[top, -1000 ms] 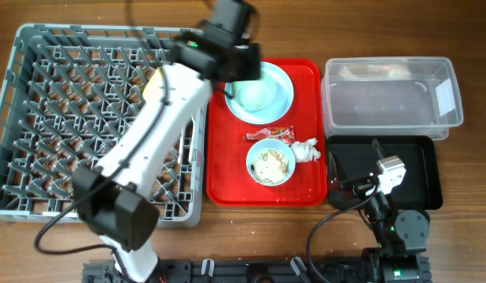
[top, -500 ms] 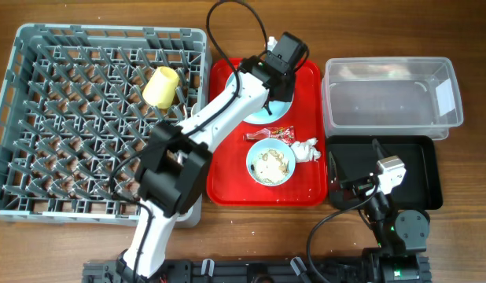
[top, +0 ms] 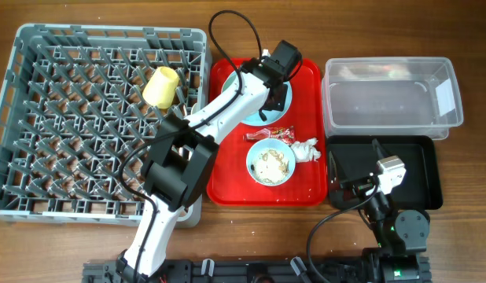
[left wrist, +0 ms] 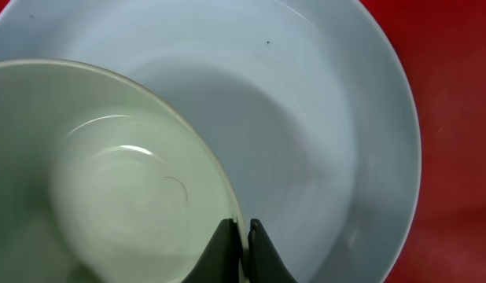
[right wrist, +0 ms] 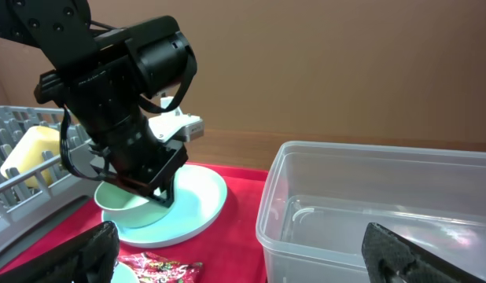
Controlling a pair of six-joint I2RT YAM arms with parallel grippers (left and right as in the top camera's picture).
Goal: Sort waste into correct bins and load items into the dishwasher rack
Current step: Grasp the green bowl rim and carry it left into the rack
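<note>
Pinching rim of the pale bowl [left wrist: 109,181] w/ left fingers [left wrist: 223,255], pressed tight on the thin wall, one inside, one outside. Right under & beyond the grip: light blue plate [left wrist: 329,118], carrying that bowl, itself resting on red tray [left wrist: 455,71].

Judged step: lifting bowl off plate for the dishwasher rack [top: 109,30], well off to one side of the fingers, yellow cup [top: 161,86] parked in it.

To do it well:
- Lift straight up first, so as not to drag plate along.
- Watch for tilt: edge grip only, so prob. hanging askew once clear.
- Go slow, clearing tray lip & rack wall w/ margin.
- Seat betw. pegs, leaning or mouth-down, before letting go.

Back toward the arm's base from the fingers: second bowl [top: 250,163] w/ rice-like scraps [top: 268,167], red wrapper [top: 268,134] betw. it & plate, crumpled napkin [top: 304,149] just beside it.

Farther out: right fingers [right wrist: 78,255] spread wide, holding nothing, over black tray [top: 424,157]; clear tub [top: 369,102] just past that.
</note>
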